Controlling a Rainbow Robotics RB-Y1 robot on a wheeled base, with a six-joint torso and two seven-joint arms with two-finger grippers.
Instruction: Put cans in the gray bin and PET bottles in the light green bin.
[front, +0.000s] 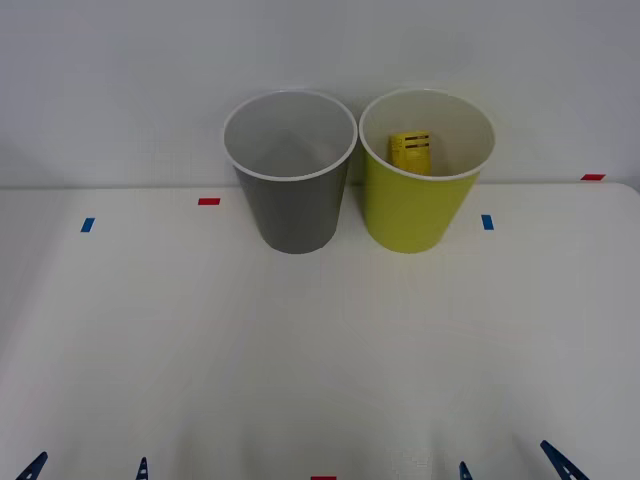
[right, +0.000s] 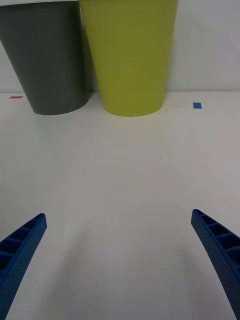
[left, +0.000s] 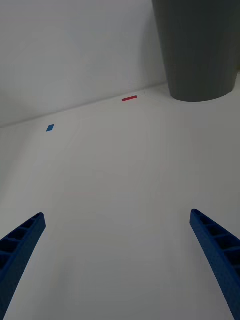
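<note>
Resting tilted inside the light green bin (front: 420, 215) at upper centre, the PET bottle (front: 410, 150) lay far beyond both open end effectors, left end effector (front: 85, 468) and right end effector (front: 515, 465), at the lower frame edge.

Left gripper (left: 117, 260) and right gripper (right: 117, 260) gape (both above the table)

PET bottle (front: 411, 151) half hidden behind light green bin (front: 415, 205) rim, its print unreadable

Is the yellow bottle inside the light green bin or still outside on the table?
Inside: the yellow bottle shows within the light green bin, leaning against its inner wall below the rim.
</note>
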